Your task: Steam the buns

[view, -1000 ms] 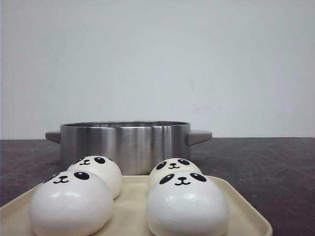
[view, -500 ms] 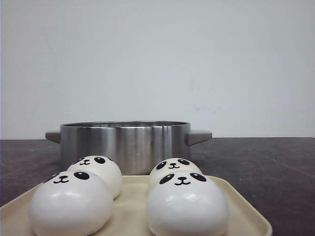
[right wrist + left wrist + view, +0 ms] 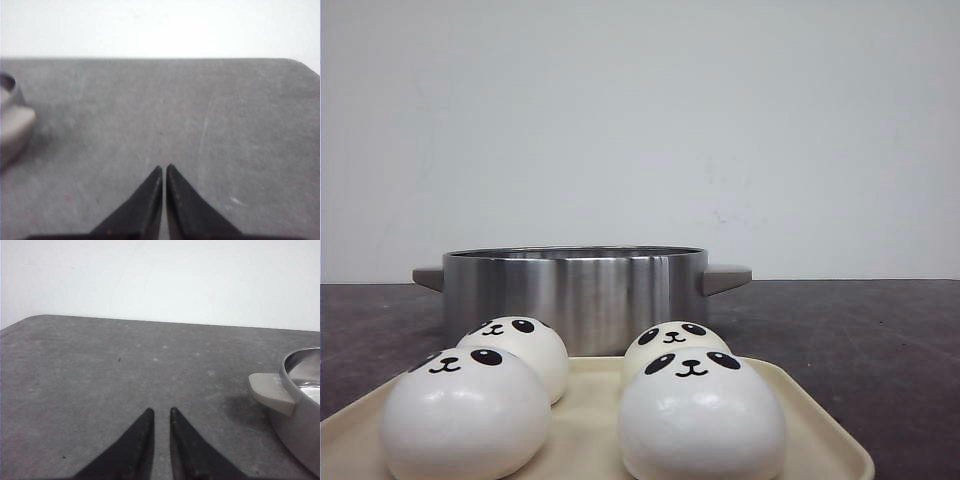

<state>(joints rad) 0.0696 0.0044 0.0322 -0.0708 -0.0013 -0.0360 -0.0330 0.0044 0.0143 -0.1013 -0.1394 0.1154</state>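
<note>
Only the front view shows the buns (image 3: pixel 582 400): four glossy white domes on a cream tray (image 3: pixel 820 440), two near the camera and two behind, just in front of a steel pot (image 3: pixel 575 295). Each dome sits flat side down, its panda face tilted up and toward the camera; being round, they have no clear long axis. Neither hand appears in that view.

The wrist views show what the front view lacks. The left hand (image 3: pixel 161 412) hangs over bare grey tabletop (image 3: pixel 100 370), its dark fingertips narrowly parted and holding nothing; the pot's beige handle (image 3: pixel 270 392) lies ahead of it and off to one side. The right hand (image 3: pixel 164 169) has its tips almost touching, also empty, with a blurred pot handle (image 3: pixel 15 125) well off to the other side. No bun lies near either hand.
</note>
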